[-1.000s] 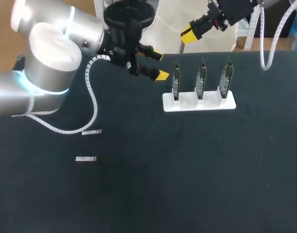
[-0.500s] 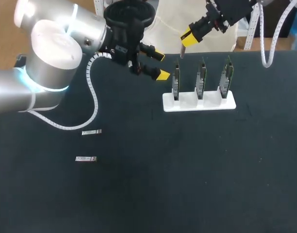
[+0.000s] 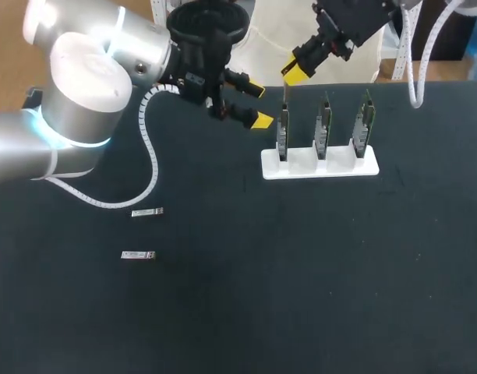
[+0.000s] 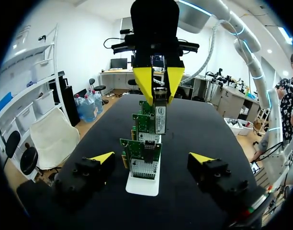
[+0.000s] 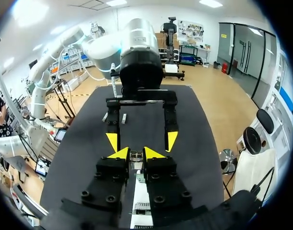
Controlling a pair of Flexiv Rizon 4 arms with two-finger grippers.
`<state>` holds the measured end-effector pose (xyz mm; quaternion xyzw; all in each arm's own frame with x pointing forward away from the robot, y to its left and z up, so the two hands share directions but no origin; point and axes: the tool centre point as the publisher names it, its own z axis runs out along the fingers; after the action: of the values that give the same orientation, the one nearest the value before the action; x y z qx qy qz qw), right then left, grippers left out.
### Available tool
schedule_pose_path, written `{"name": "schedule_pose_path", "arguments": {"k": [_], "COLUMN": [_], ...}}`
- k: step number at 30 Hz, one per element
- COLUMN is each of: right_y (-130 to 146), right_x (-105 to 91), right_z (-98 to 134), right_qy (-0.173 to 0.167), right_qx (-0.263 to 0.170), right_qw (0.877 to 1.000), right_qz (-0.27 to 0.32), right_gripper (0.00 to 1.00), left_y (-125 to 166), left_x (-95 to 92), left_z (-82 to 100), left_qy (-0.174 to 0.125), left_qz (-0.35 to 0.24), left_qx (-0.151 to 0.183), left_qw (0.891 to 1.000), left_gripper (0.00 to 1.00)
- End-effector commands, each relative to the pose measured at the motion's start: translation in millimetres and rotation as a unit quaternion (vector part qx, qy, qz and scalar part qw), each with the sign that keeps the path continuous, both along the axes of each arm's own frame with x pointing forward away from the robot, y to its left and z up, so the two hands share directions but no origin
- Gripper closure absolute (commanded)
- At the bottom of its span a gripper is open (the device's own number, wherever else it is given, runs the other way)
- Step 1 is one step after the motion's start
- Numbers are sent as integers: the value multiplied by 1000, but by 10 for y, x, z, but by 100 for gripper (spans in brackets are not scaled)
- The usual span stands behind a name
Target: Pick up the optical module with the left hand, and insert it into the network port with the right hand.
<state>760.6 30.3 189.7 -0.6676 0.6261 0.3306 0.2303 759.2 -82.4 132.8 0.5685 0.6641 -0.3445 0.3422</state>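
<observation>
My right gripper (image 3: 296, 69) hangs over the back of the table, shut on a small silver optical module (image 3: 286, 91) that points down just above the leftmost of three upright green network cards (image 3: 283, 129). In the right wrist view the module (image 5: 135, 157) sits pinched between the yellow tips. My left gripper (image 3: 256, 106) is level with the cards, just left of them, open and empty. In the left wrist view its fingers (image 4: 102, 157) stand wide on either side of the nearest card (image 4: 142, 156), with the module (image 4: 160, 113) above it.
The cards stand in a white holder (image 3: 319, 164) at the table's back middle. Two spare modules (image 3: 147, 211) (image 3: 137, 255) lie on the black tabletop at the left. A white corrugated cable (image 3: 149, 167) loops down from my left arm.
My right gripper has moved left and slightly down with the module, bringing it over the leftmost card. The left arm has barely shifted.
</observation>
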Motion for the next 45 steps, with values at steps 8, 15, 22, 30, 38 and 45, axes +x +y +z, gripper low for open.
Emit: {"name": "schedule_pose_path", "arguments": {"k": [8,15,22,30,38,45], "right_y": [53,40,14,15,20,1], "right_x": [74,80,85,95,74,56], "right_z": [-76,-154,-213,-228,-258,-219], "right_qy": [-6,-3,-5,-12,-7,-9], "right_qx": [-13,-15,-24,-28,-29,-19], "right_qw": [1000,1000,1000,999,999,999], "right_qz": [-9,-15,-19,-20,-17,-24], "right_gripper": [100,100,100,100,100,0], "left_y": [-8,-8,-8,-8,-8,-8], "left_x": [16,16,16,16,16,16], "left_z": [2,2,2,2,2,2], "left_qy": [1,1,1,1,1,1], "left_qz": [-1,-1,-1,-1,-1,-1], "left_qx": [2,2,2,2,2,2], "left_qw": [1000,1000,1000,1000,1000,1000], "left_gripper": [0,0,0,0,0,0]}}
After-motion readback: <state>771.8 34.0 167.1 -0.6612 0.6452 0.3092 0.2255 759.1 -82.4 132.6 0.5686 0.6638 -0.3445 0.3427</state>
